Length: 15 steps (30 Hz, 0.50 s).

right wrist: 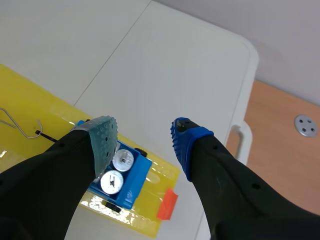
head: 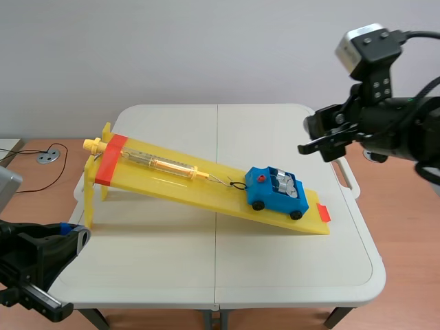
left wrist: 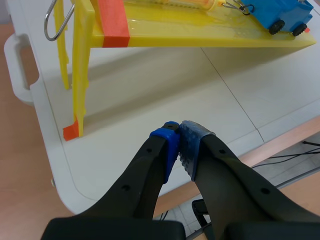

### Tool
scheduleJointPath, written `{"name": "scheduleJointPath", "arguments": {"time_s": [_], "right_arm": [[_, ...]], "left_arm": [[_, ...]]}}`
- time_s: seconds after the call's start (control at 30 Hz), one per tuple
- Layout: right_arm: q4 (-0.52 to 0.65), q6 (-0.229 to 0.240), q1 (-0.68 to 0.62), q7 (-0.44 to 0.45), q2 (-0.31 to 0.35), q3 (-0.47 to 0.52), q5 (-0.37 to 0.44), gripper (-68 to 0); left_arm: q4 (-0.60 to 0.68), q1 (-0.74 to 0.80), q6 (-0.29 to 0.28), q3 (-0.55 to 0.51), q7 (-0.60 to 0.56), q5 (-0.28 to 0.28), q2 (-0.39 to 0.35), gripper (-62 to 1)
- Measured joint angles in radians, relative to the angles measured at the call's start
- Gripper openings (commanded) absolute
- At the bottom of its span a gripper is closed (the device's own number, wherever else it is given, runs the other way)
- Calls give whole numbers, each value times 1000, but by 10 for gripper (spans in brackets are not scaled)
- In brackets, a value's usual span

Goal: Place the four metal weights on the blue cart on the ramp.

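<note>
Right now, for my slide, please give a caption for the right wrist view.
Open right claw hovers above the blue cart carrying metal weights on the yellow ramp.

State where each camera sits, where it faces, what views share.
Scene view: between the arms, facing across the table at the yellow ramp; left gripper low, right gripper raised.
Left wrist view: low by the table's edge, facing the ramp's raised end past shut fingers.
Right wrist view: high, looking down past open fingers at metal weights in the blue cart.
All three show ramp and cart.
</note>
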Motion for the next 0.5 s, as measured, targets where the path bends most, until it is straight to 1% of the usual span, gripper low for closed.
{"name": "scheduleJointPath", "arguments": {"time_s": [0.1,0.17,0.23,0.3,0.33,0.5], "right_arm": [[60,16,-75,-10,55,68,77,-441],[91,29,-136,-25,84,117,120,-460],[117,42,-202,-43,104,171,155,-462],[143,51,-272,-58,109,233,183,-462],[154,62,-306,-66,109,265,197,-462],[189,102,-468,-103,108,426,266,-462]], "left_arm": [[0,0,-23,0,0,0,0,-582],[0,0,-27,0,0,0,0,-582],[0,-7,-27,0,0,0,3,-582],[0,-24,-27,1,1,1,9,-582],[0,-35,-26,5,1,8,15,-582],[2,-113,-26,67,1,55,48,-582]]}}
